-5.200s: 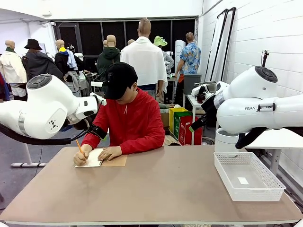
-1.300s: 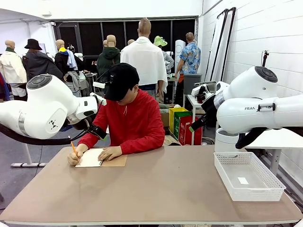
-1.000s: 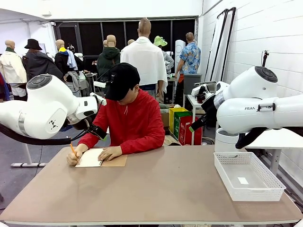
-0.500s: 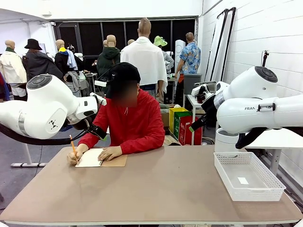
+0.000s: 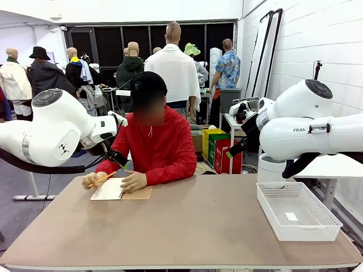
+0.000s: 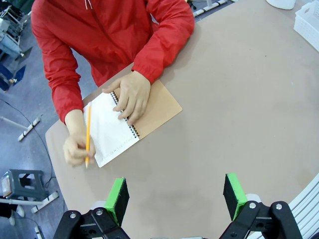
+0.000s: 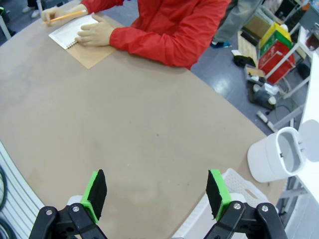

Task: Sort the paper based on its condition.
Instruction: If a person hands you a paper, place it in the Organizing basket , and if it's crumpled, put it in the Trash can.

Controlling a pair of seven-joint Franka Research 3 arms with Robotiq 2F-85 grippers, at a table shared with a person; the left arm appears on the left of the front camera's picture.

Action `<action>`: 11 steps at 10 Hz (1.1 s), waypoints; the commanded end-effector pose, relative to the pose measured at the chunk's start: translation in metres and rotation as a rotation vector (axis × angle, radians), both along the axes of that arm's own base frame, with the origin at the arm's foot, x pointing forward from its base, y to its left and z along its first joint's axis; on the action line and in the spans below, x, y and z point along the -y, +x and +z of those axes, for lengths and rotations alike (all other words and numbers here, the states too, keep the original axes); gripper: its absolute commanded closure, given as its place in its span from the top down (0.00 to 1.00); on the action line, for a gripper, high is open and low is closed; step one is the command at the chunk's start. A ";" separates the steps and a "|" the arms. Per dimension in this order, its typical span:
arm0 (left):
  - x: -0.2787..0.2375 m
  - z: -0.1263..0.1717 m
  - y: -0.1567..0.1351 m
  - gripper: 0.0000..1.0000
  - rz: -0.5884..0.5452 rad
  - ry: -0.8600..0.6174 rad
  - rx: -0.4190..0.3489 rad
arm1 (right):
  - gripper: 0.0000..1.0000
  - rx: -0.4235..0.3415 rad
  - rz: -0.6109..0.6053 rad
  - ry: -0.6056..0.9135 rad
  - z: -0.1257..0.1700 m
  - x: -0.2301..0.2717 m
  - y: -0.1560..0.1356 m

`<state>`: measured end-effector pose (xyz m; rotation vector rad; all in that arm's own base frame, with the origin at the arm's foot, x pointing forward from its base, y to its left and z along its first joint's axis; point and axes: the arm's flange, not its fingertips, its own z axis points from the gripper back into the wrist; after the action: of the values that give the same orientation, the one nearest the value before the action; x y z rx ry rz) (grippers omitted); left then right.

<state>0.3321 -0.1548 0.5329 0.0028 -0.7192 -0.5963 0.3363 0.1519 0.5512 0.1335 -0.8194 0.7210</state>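
Note:
Loose paper is out of view. A spiral notebook (image 5: 122,190) lies open at the table's far left in front of the person, white page (image 6: 109,132) up, brown cover (image 6: 157,104) beside it. One hand (image 6: 130,92) rests flat on the spiral. The other hand holds an orange pencil (image 6: 88,129) just over the page's edge. My left gripper (image 6: 175,196) hangs open high above the table near the notebook, nothing between its green pads. My right gripper (image 7: 156,193) is open and empty too, high over the right side of the table, with the notebook (image 7: 75,31) far off.
A white mesh basket (image 5: 295,232) stands at the table's right edge with a small white scrap on its floor. The person in a red jacket (image 5: 164,150) sits at the far side. Both arms are held above the table's sides.
The person has stopped writing: the pencil hand has risen off the page and the pencil now lies flatter, pointing right. The head has come up. Neither arm has moved.

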 end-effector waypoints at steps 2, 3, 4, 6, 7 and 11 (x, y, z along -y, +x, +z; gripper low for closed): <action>0.000 0.000 0.000 1.00 0.001 0.001 -0.001 | 1.00 -0.004 0.001 0.002 -0.001 0.001 0.000; 0.000 0.000 0.000 1.00 0.001 0.001 -0.001 | 1.00 -0.004 0.001 0.002 -0.001 0.001 0.000; 0.000 0.000 0.000 1.00 0.001 0.001 -0.001 | 1.00 -0.004 0.001 0.002 -0.001 0.001 0.000; 0.000 0.000 0.000 1.00 0.001 0.001 -0.001 | 1.00 -0.004 0.001 0.002 -0.001 0.001 0.000; 0.000 0.000 0.000 1.00 0.001 0.001 -0.001 | 1.00 -0.004 0.001 0.002 -0.001 0.001 0.000; 0.000 0.000 0.000 1.00 0.001 0.001 -0.001 | 1.00 -0.004 0.001 0.002 -0.001 0.001 0.000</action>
<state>0.3321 -0.1548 0.5329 0.0028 -0.7192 -0.5963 0.3363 0.1519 0.5512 0.1335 -0.8194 0.7210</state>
